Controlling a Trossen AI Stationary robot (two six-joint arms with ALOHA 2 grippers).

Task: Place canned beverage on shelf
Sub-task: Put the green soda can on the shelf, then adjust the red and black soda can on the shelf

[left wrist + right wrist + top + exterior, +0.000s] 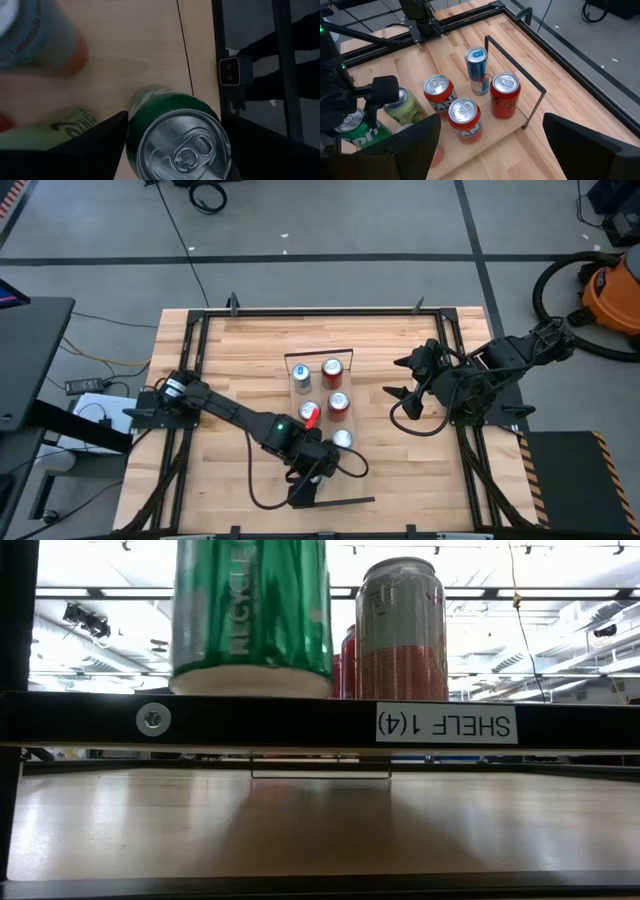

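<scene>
Low in the middle of the high view, the left gripper (335, 448) has its jaws closed around a green can (343, 439), which stands at the near end of the shelf (322, 416). Its own wrist view shows the green can (175, 137) from above, a smooth cylinder with a bright brushed-metal lid and pull tab, one dark finger (95, 145) pressed to each side.

At the right of the high view, the right gripper (405, 377) hangs over the slatted pale-wood worktop (400, 480), well apart from the shelf, with its jaws spread wide and touching nothing.

On the shelf, a long narrow board of light wood with a thin black wire rail (517, 75) at its far end, six other cans stand upright in the right wrist view, among them a slim blue-and-silver can (477, 70), a red can (505, 95) beside it, and two red-orange cans (451, 105) closer to the middle.

From table height, the low view shows the glossy green can (250, 610) and a silver-and-red can (402, 630) above a black bar labelled in upside-down print.
</scene>
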